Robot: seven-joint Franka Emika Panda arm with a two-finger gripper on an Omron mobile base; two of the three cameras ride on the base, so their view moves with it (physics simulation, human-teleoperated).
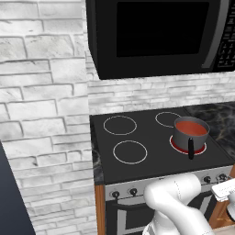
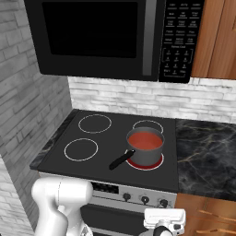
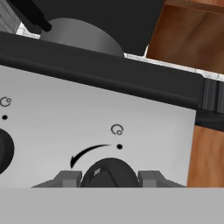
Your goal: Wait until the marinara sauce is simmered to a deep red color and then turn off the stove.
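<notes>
No words can be read; the stove's panel bears a curved arrow and perhaps burner marks.

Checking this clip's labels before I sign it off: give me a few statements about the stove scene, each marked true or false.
1. The pot sits on a glowing red burner. True.
2. The marinara sauce is green. False: it is orange-red.
3. The claw is closed around a stove knob. True.
4. The microwave stands on the counter beside the stove. False: it hangs above the cooktop.
5. All four burners carry pots. False: one does.
</notes>
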